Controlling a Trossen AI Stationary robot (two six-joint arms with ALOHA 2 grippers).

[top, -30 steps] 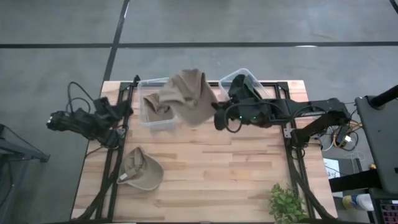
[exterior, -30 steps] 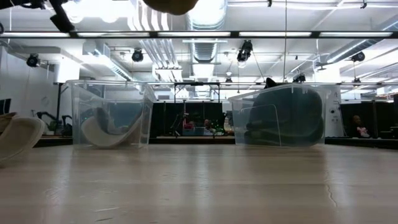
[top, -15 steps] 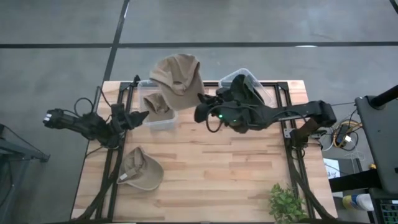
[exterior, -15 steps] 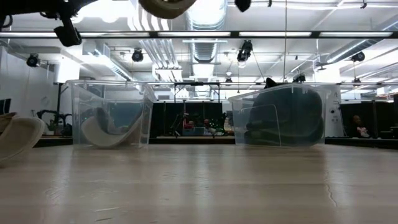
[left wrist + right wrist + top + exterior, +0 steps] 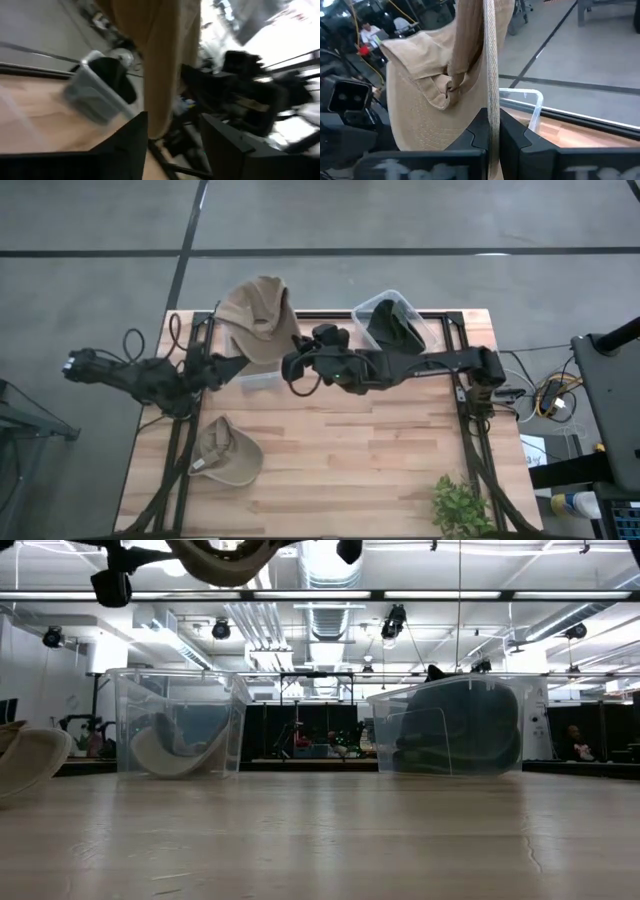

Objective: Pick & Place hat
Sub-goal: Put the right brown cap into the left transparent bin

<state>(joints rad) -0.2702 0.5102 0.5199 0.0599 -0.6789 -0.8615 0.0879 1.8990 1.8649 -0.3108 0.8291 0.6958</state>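
Note:
A tan hat [image 5: 258, 315] hangs high over the table's far left, above the clear left bin [image 5: 258, 381], held by my right gripper [image 5: 292, 364], which is shut on it. In the low view only its underside [image 5: 220, 554] shows at the top. My left gripper [image 5: 232, 365] is open beside the hat's near edge; in its wrist view the hat [image 5: 162, 60] hangs just beyond the open fingers [image 5: 172, 135], apart from them. A second tan hat [image 5: 228, 455] lies on the table's near left. Another tan hat [image 5: 170, 752] rests in the left bin. My right gripper [image 5: 492, 132] pinches a thin edge of the hat's rim [image 5: 492, 95] between its two fingers. The edge runs straight out from between the fingertips. The hat is lifted clear of the table and bin, its crown and back strap [image 5: 451, 86] spread out to one side.
The right clear bin [image 5: 395, 320] holds dark hats and stands at the far edge; in the low view it [image 5: 455, 725] sits right of the left bin [image 5: 175, 720]. A green plant [image 5: 460, 505] stands at the near right corner. Bare wood lies across the middle [image 5: 350, 440].
My right gripper has swung toward the table's left, carrying the hat from the gap between the bins to above the left bin; the hat has turned as it went. My left gripper has reached out toward the table's right, up to the hat.

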